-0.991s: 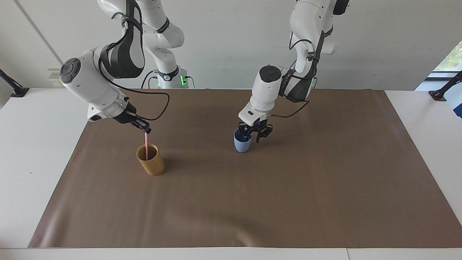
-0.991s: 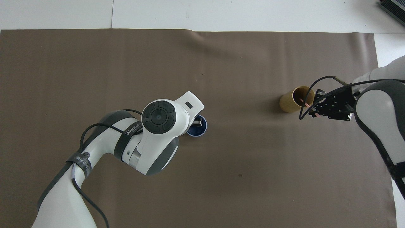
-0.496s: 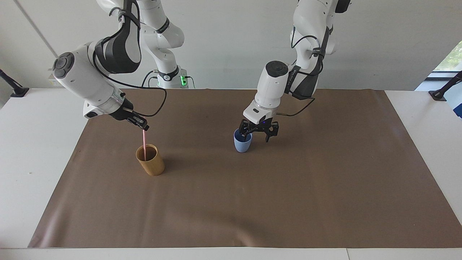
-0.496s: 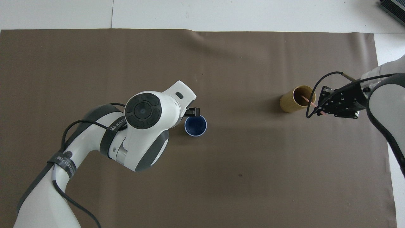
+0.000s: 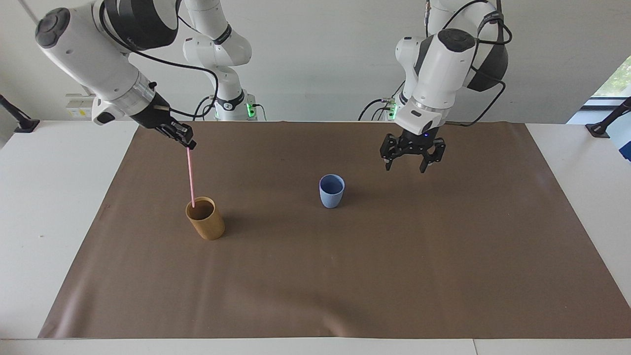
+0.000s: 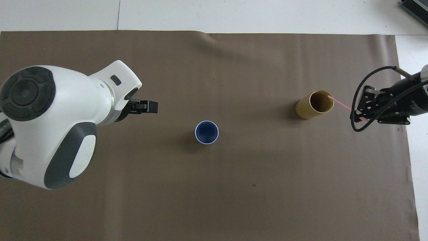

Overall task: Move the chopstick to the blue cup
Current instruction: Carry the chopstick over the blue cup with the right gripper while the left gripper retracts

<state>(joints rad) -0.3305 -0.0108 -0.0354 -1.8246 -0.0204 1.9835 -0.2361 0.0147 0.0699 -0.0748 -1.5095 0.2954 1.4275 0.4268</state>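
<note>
Mat [image 5: 345, 276]: brown, on white table [image 5: 49, 207] | left jaws wide | right jaws clamp chopstick [image 5: 190, 175]

A white counter [image 5: 29, 207] carries a brown mat [image 5: 345, 276] that covers most of its top. On the mat stand two cups, well apart: a blue cup [image 5: 331, 191] near the middle and a tan cup [image 5: 206, 218] toward the right arm's end.
</note>
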